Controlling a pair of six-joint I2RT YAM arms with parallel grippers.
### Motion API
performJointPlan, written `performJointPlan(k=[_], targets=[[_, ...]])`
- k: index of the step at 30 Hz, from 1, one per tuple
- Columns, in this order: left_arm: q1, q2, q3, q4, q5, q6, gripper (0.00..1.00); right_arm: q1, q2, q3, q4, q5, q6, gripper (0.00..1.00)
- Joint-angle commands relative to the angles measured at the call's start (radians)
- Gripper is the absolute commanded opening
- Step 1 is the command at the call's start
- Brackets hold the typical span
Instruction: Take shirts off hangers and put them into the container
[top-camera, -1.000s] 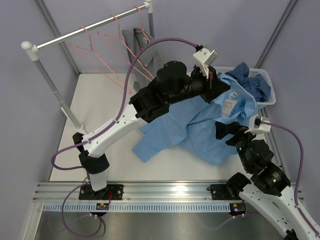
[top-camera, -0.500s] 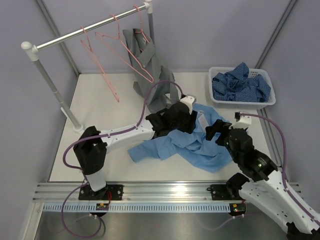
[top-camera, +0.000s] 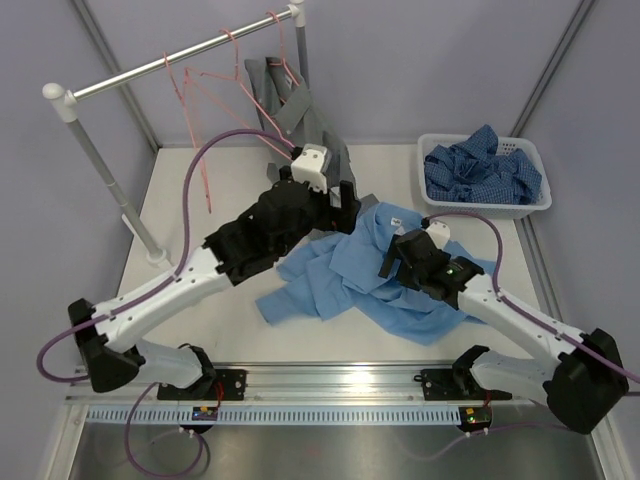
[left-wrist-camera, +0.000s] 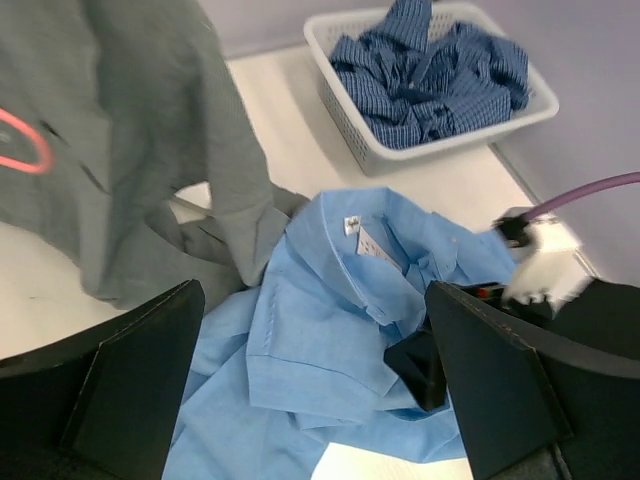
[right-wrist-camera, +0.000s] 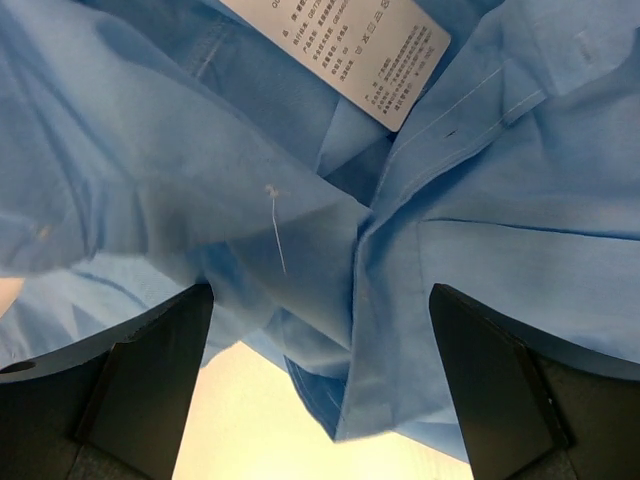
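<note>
A plain light blue shirt (top-camera: 365, 278) lies crumpled on the table, off any hanger. My left gripper (top-camera: 342, 198) hovers open above its rear edge with nothing between the fingers (left-wrist-camera: 130, 385). My right gripper (top-camera: 393, 258) is open just above the collar, with folds of blue cloth (right-wrist-camera: 300, 180) below its fingers (right-wrist-camera: 500, 385). The white container (top-camera: 535, 205) at the back right holds the dark blue checked shirt (top-camera: 480, 170). A grey shirt (top-camera: 290, 100) hangs on a pink hanger (left-wrist-camera: 25, 150) from the rail. Two bare hangers (top-camera: 195, 110) hang left of it.
The metal rail (top-camera: 170, 60) stands on a post (top-camera: 105, 170) along the back left. The white care label (right-wrist-camera: 340, 50) of the light blue shirt faces up. Bare table (top-camera: 200, 220) shows left of the shirt, and grey walls close in the sides.
My left gripper opened, dropped the light blue shirt onto the table, and drew back toward the grey shirt. My right gripper moved left toward the shirt's collar.
</note>
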Motion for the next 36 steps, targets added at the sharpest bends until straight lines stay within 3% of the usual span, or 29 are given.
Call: performJointPlan(k=[1,9,13,16,17,20,21,26,29,31,36], targets=[[0.000,-0.089,-0.040,-0.033,-0.064,0.035,0.99,-0.002,0.095,0.058,0.080,-0.005,0.109,1.00],[0.002,-0.310,-0.173,-0.091,-0.113,0.038,0.99,-0.003,0.396,0.134,0.111,0.006,0.204,1.00],[0.002,-0.368,-0.245,-0.093,-0.127,0.049,0.99,-0.019,0.453,0.121,0.126,-0.008,0.257,0.86],[0.003,-0.406,-0.273,-0.091,-0.156,0.056,0.99,-0.052,0.456,0.101,0.123,-0.014,0.288,0.52],[0.003,-0.411,-0.291,-0.091,-0.168,0.061,0.99,-0.065,0.441,0.089,0.117,-0.006,0.302,0.31],[0.003,-0.423,-0.324,-0.093,-0.199,0.081,0.99,-0.095,0.371,0.082,0.076,0.035,0.301,0.03],[0.003,-0.428,-0.330,-0.091,-0.202,0.081,0.99,-0.100,0.343,0.090,0.060,0.087,0.288,0.00],[0.016,-0.437,-0.345,-0.102,-0.214,0.072,0.99,-0.112,0.153,0.287,-0.075,0.264,0.115,0.00],[0.026,-0.439,-0.338,-0.105,-0.216,0.072,0.99,-0.134,0.050,0.481,-0.069,0.353,-0.118,0.00],[0.030,-0.445,-0.328,-0.106,-0.214,0.076,0.99,-0.157,0.048,0.593,-0.040,0.367,-0.228,0.00],[0.033,-0.457,-0.322,-0.106,-0.216,0.078,0.99,-0.232,0.206,1.059,0.026,0.344,-0.528,0.00]])
